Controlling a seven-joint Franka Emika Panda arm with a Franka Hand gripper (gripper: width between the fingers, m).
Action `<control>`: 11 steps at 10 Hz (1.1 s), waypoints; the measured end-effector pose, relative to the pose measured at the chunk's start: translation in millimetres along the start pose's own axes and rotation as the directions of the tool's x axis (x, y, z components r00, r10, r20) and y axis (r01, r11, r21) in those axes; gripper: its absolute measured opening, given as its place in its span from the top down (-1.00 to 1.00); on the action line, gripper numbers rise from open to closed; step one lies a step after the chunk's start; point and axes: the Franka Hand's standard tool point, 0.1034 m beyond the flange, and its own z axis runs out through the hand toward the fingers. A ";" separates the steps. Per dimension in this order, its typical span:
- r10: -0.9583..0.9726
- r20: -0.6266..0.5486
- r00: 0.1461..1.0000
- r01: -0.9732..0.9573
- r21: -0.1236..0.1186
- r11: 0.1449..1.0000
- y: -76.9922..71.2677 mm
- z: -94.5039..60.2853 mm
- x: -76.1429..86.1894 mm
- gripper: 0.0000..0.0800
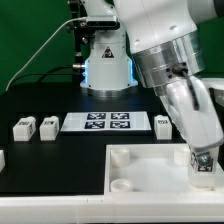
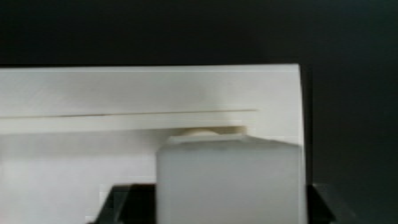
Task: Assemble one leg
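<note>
Pointing down at the near end of the exterior view's right, the end effector has its two fingers pressed against opposite sides of one leg, so it is closed only as far as the block's width. In the wrist view the same leg fills the space between the dark fingers, standing upright with its free end toward the panel.

Four legs can be counted. One is in the grip. Two loose legs sit side by side on the black counter at the exterior view's left, close together but not touching. A fourth leg lies just beside the right end of the marker board, close to the arm. A white scrap at the far left edge is cut off and I cannot tell what it is.

One panel lies flat on the near part of the counter. Two of its round sockets show on its left side.

The held leg sits over the panel's near right corner, well apart from the three loose ones. In the wrist view a small round bump shows on the panel just past the leg's end. Whether the leg touches the panel cannot be told.
</note>
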 end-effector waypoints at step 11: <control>-0.985 0.048 0.164 0.976 -0.155 0.155 -0.9 1.5 -14.5 -0.62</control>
